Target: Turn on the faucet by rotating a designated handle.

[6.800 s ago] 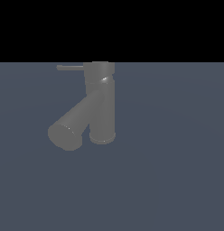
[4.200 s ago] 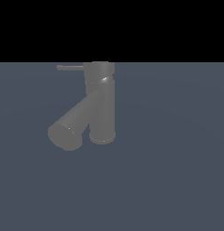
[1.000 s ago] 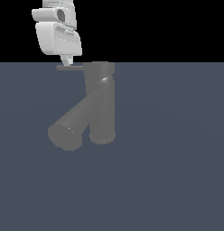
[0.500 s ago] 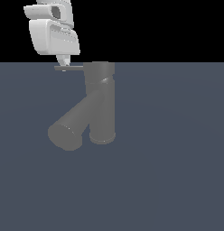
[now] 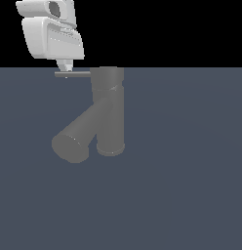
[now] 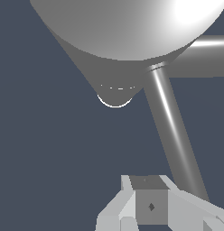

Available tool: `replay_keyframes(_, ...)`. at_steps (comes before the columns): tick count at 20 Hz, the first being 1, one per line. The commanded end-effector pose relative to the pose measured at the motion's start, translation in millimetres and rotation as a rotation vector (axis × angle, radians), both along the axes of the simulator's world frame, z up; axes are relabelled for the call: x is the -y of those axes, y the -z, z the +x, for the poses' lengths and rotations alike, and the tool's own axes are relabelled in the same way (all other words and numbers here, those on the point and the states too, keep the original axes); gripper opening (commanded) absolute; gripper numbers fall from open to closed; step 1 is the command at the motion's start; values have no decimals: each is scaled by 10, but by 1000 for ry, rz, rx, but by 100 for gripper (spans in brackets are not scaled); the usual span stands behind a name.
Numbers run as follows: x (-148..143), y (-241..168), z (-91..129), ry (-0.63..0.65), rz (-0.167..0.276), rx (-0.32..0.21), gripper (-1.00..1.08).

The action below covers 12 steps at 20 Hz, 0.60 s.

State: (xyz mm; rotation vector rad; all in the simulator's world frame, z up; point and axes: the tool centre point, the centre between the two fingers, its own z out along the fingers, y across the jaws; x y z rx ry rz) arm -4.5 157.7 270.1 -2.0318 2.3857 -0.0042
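The dull grey faucet (image 5: 110, 114) stands upright in the middle of the exterior view, its thick spout (image 5: 78, 135) slanting down toward that view's left. The thin handle (image 5: 78, 74) sticks out sideways from the top cap toward the exterior view's left. My white gripper (image 5: 66, 67) hangs above the rod's outer end, fingertips together and touching it from the side. In the wrist view the faucet cap (image 6: 127, 31) looms large and the handle (image 6: 170, 122) runs from it past my gripper (image 6: 150, 212). The rod lies beside the fingers, not between them.
The faucet rests on a flat blue-grey surface (image 5: 191, 176) that fills the lower part of the exterior view. Behind it there is only black background. Nothing else stands on the surface.
The gripper, absent in the earliest frames, has come down beside the handle and slid toward the exterior view's left over the last second. The rod's outer end shows slightly further left.
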Motion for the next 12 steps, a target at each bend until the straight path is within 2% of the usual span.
replay_keyframes(1, -17, 2, -111, -3, -3, -8, -100)
replay_keyframes(12, -45, 0, -402, -3, -3, -8, -100)
